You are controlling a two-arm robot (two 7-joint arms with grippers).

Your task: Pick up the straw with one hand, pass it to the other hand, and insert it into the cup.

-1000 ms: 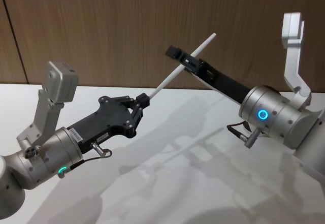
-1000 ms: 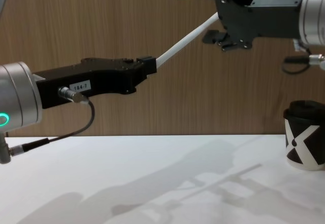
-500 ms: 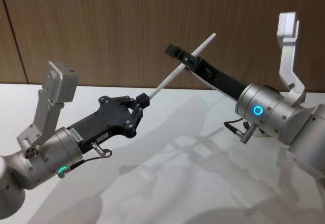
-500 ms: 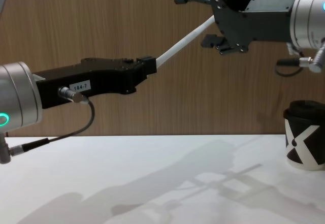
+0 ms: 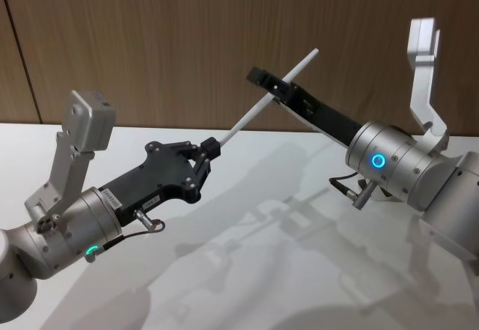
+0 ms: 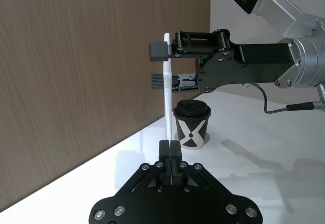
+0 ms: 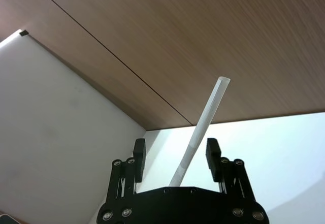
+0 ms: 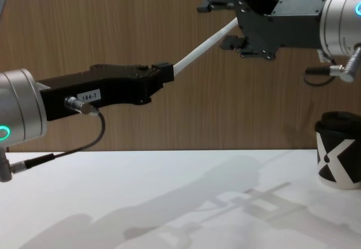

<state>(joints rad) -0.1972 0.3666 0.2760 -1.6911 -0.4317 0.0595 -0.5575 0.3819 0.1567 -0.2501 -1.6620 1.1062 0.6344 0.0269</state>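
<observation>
Jaws apart, right gripper (image 7: 175, 153) straddles the straw (image 7: 206, 115) — cup (image 8: 337, 147) cut off.

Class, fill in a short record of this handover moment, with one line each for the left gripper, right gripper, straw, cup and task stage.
left gripper: shut on the lower end of the straw, raised above the table
right gripper: open, one finger on each side of the straw near its upper end, not clamped
straw: tilted in the air, rising from the left gripper toward the right gripper
cup: upright on the table at the robot's right, lid on, no straw in it
stage: straw picked up, handover not yet done
</observation>
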